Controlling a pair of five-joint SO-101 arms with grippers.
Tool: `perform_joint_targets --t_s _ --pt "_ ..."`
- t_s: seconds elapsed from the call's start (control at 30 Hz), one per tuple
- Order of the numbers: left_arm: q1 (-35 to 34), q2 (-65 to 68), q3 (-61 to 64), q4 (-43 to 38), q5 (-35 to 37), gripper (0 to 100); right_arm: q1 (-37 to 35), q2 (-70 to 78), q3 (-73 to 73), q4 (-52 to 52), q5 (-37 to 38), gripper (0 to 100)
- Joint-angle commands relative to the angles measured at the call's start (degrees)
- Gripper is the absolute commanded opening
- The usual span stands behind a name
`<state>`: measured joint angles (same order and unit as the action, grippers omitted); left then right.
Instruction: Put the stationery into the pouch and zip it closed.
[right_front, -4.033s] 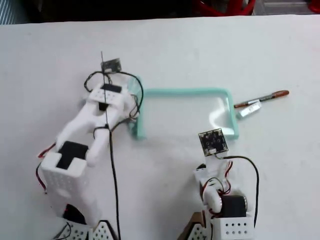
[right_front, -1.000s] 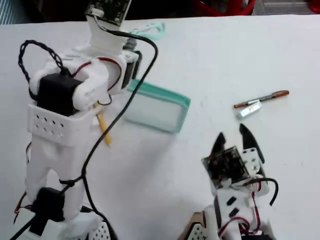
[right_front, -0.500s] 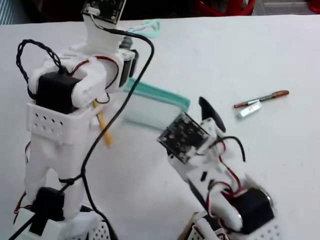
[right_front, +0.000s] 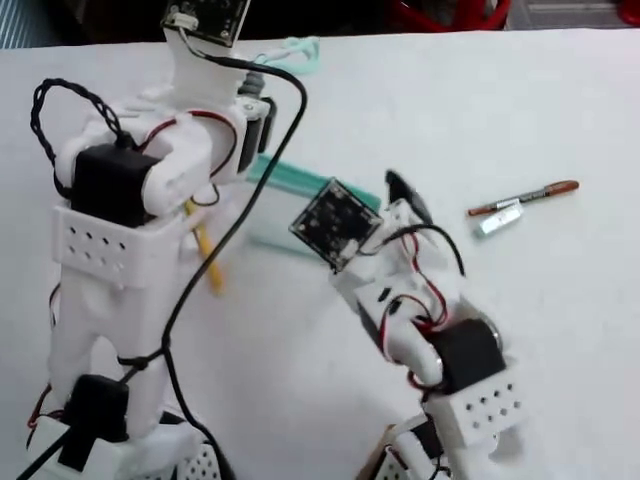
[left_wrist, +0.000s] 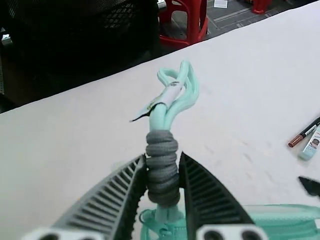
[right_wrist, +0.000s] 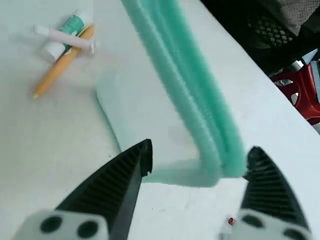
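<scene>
- Two grippers at work, one teal pouch (right_front: 300, 183) on the white table (right_front: 520, 90).
- Left gripper (left_wrist: 162, 159): fingers clamped on one grey knotted cord (left_wrist: 162, 175) at the pouch's zip end.
- Right gripper (right_wrist: 197, 165): jaws wide apart, the pouch's far end lying between them; contact not clear.
- One yellow pencil (right_wrist: 62, 62), one white stick (right_wrist: 65, 39) and one teal-and-white tube (right_wrist: 72, 25) lie together just beside the pouch.
- One brown pen (right_front: 522, 198) touching one small white tube (right_front: 497, 220), well apart from the pouch.
</scene>
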<state>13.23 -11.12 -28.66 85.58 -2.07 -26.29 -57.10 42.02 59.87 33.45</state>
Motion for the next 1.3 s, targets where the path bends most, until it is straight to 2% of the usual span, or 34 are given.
perform_joint_targets --t_s 0.0,0.07,0.17,0.3,0.43,0.53,0.77,1.03,1.27 --pt "-0.31 -0.22 -0.35 -2.99 -0.44 12 -0.75 0.48 1.32 -3.3 0.62 9.8" --pt "-0.22 -0.22 -0.35 -4.13 -0.18 12 -0.84 0.4 1.41 -3.74 0.44 1.2" --pt "-0.13 -0.22 -0.35 -5.8 -0.09 12 -2.33 -0.22 1.49 -3.74 -3.34 5.1" --pt "-0.13 -0.22 -0.35 -6.24 0.0 12 -5.85 -2.95 1.58 -3.91 -14.33 1.5" --pt "-0.13 -0.31 -0.35 -5.98 3.52 12 -6.11 -5.85 4.22 -10.68 -25.76 1.8" --pt "1.01 -0.84 -0.7 -3.6 8.35 12 -6.2 -6.2 9.76 -18.59 -29.98 1.8" --pt "9.54 -0.84 -0.97 4.13 9.41 12 -3.74 -6.2 19.87 -31.6 -31.12 1.8" --pt "15.52 -0.92 -0.97 9.58 9.67 11 -3.38 -6.73 19.96 -31.43 -31.21 1.8" --pt "14.02 -3.56 -0.88 10.64 9.32 11 2.24 -6.81 19.96 -31.34 -37.45 1.8"
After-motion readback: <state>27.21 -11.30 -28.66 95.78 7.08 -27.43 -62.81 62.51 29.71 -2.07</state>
